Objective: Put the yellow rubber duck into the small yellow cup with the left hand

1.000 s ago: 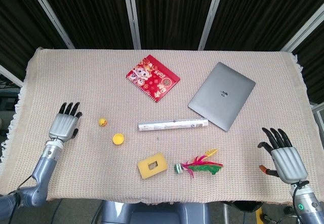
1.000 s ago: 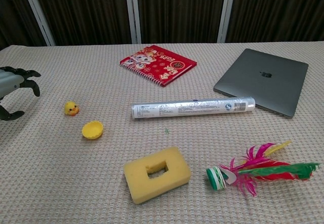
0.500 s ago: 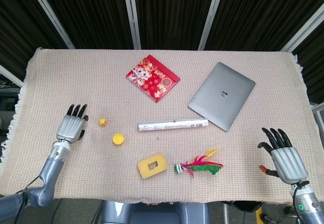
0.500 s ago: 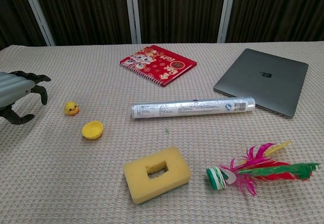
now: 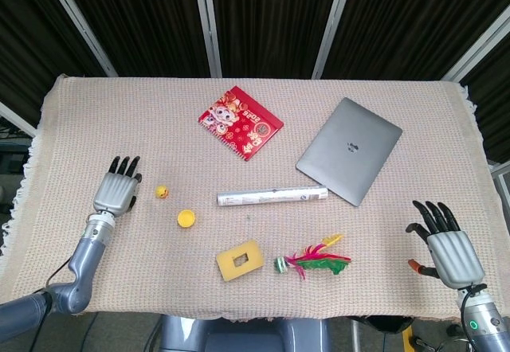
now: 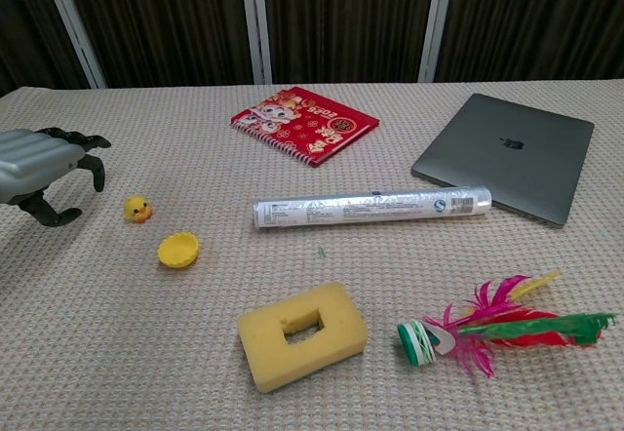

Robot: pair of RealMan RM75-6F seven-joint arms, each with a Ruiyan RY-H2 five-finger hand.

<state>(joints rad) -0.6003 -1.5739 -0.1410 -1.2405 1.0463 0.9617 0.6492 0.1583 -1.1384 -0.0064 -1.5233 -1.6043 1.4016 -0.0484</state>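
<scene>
While unheld, duck (image 5: 162, 192) beside fingers (image 5: 125, 166)

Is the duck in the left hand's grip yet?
No: in the chest view the yellow rubber duck sits on the table apart from the left hand, whose fingers are curled around nothing.

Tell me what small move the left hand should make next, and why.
Probably ease the left hand a little further toward the duck and lower its fingers around it. The hand is open and empty, just beside the duck but not touching it, and the duck sits on the cloth apart from the cup.
</scene>
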